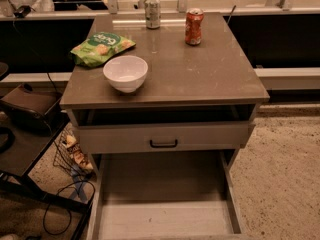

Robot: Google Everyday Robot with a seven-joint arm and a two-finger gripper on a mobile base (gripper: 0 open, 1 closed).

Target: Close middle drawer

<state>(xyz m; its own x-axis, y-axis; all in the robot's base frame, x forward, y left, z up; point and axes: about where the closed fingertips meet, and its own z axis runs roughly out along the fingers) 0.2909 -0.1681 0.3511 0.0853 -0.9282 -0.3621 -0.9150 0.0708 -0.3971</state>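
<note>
The middle drawer (pixel 165 216) is pulled far out toward me below the cabinet top. Its pale bare inside shows and it holds nothing. Its front and handle are cut off by the bottom edge of the view. Above it the uppermost drawer (pixel 165 136), with a small black bar handle (pixel 163 144), stands slightly out from the cabinet. The lowest drawer is hidden under the open one. The gripper is not in view.
On the cabinet top (pixel 200 74) stand a white bowl (pixel 125 73), a green snack bag (pixel 101 46), a silver can (pixel 152 11) and an orange can (pixel 194 26). A black cart and cables (pixel 30 134) are at the left. Carpet (pixel 280 174) lies at the right.
</note>
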